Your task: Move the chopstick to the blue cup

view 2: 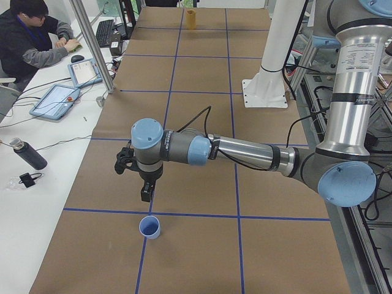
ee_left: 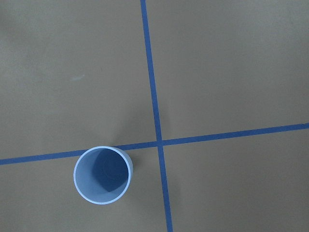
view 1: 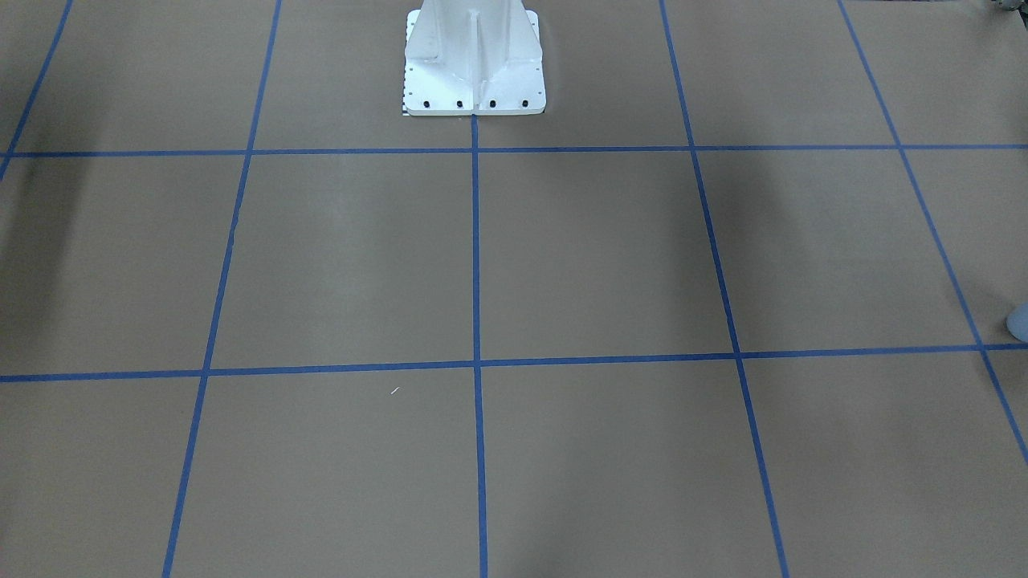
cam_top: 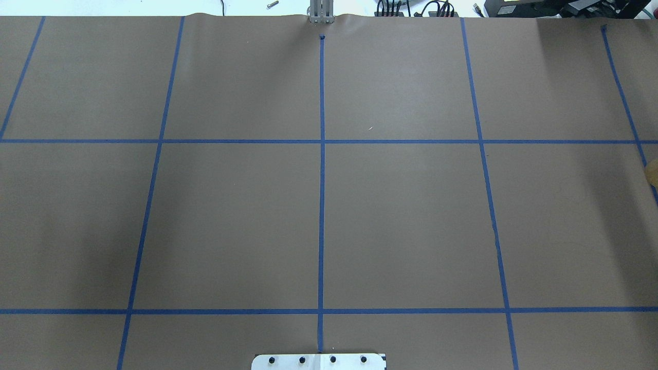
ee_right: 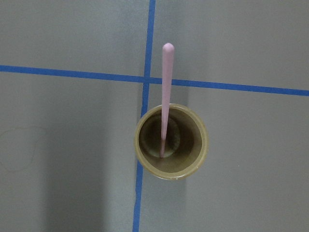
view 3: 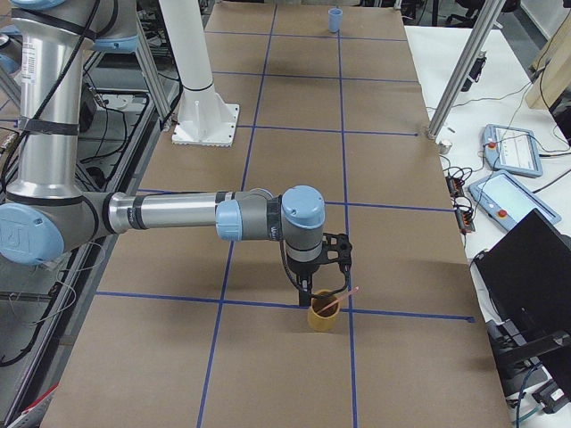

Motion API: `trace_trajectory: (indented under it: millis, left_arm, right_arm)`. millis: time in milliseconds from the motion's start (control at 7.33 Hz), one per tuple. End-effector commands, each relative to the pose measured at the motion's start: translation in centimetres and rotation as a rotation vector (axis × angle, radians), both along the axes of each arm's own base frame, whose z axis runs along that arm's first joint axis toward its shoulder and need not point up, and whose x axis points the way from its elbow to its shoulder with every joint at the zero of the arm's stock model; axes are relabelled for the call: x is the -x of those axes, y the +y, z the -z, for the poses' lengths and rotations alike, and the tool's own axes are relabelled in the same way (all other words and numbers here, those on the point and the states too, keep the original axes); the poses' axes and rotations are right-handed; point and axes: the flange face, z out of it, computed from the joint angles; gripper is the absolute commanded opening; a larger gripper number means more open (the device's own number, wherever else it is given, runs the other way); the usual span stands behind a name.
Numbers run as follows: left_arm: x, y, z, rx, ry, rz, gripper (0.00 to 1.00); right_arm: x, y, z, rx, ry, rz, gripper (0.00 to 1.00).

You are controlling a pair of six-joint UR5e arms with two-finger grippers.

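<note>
The chopstick (ee_right: 166, 96) is being held in an ochre cup (ee_right: 195, 147). Its lower end is resting on the cup's floor and its rounded end is leaning out over the rim toward the top of the right wrist frame, above a crossing of blue tape lines (ee_right: 72, 72). In the exterior right view the right claw (view 3: 308, 287) is being held just above this cup, low in the frame's middle. Whether its fingers are spread or pressed together cannot be told. The blue cup (ee_left: 102, 174) is being shown upright at the lower left of the left wrist frame, just beside a tape crossing on the brown counter (ee_left: 231, 63). The left claw (view 2: 145, 195) is being held above it, close by, and its state cannot be told either.
</note>
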Motion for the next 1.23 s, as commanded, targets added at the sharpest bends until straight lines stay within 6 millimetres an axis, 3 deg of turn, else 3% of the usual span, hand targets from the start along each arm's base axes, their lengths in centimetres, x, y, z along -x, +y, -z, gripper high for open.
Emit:
trace_trajectory:
  millis: [0, 409, 682, 818, 955, 1091]
  left_arm:
    - [0.1, 0.1, 1.3, -0.025, -0.004, 0.002, 0.99]
    - [0.1, 0.1, 4.3, -0.092, -0.004, 0.0, 0.99]
    - [-0.1, -1.2, 5.3, -0.146, -0.007, -0.001, 0.99]
    - [-0.1, -2.4, 5.4, -0.142, 0.0, 0.007, 0.99]
    - [-0.2, -2.2, 5.4, -0.142, 0.006, 0.006, 0.99]
    - [-0.3, -1.9, 5.0, -0.142, 0.022, -0.003, 0.99]
  right_arm:
    - [0.0, 0.1, 0.0, 0.0, -0.006, 0.002, 1.0]
    - [0.1, -0.5, -0.5, -0.04, -0.007, -0.005, 1.0]
    - [0.2, -1.3, -2.1, -0.127, -0.014, -0.007, 1.0]
    - [0.5, 0.3, -2.3, -0.172, -0.07, 0.008, 1.0]
    - [0.9, 1.6, -3.3, -0.245, -0.124, 0.023, 1.0]
    - [1.1, 1.3, -2.1, -0.287, -0.15, -0.003, 1.0]
